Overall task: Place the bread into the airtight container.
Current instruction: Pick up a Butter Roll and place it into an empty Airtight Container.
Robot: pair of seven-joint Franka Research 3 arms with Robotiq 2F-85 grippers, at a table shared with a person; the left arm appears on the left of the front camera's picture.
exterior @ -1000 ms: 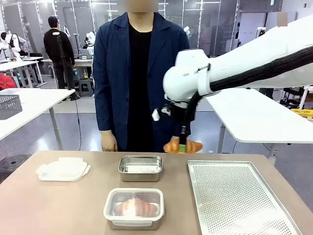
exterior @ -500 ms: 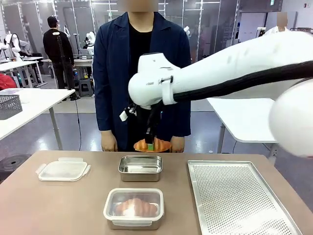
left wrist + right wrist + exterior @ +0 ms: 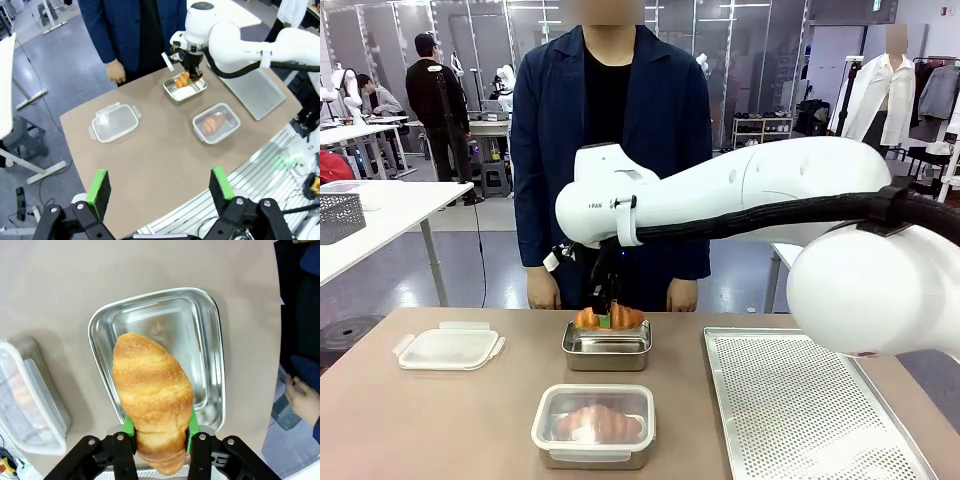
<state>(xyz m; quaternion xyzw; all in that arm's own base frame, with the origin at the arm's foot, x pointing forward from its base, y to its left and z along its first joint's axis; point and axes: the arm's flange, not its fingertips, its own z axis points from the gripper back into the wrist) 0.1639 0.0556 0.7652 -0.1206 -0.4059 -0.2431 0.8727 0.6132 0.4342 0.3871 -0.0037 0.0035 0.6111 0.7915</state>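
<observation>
A golden croissant (image 3: pixel 152 395) hangs just above an open steel container (image 3: pixel 195 335), with my right gripper (image 3: pixel 156 432) shut on it. From the front, the croissant (image 3: pixel 608 318) sits right over the container (image 3: pixel 608 346) at the table's far middle, held by the right gripper (image 3: pixel 606 318). The left wrist view shows the same croissant (image 3: pixel 183 79) over the container (image 3: pixel 186 88). My left gripper (image 3: pixel 159 185) stands open, high above the near table edge, holding nothing.
A lidded container with another croissant (image 3: pixel 594 426) stands near the front. A loose clear lid (image 3: pixel 449 346) lies at the left. A perforated tray (image 3: pixel 805 400) covers the right side. The person's hands (image 3: pixel 542 289) hang by the far edge.
My right arm has swung left with the croissant and lowered it from beside the tray to just over the open steel container.
</observation>
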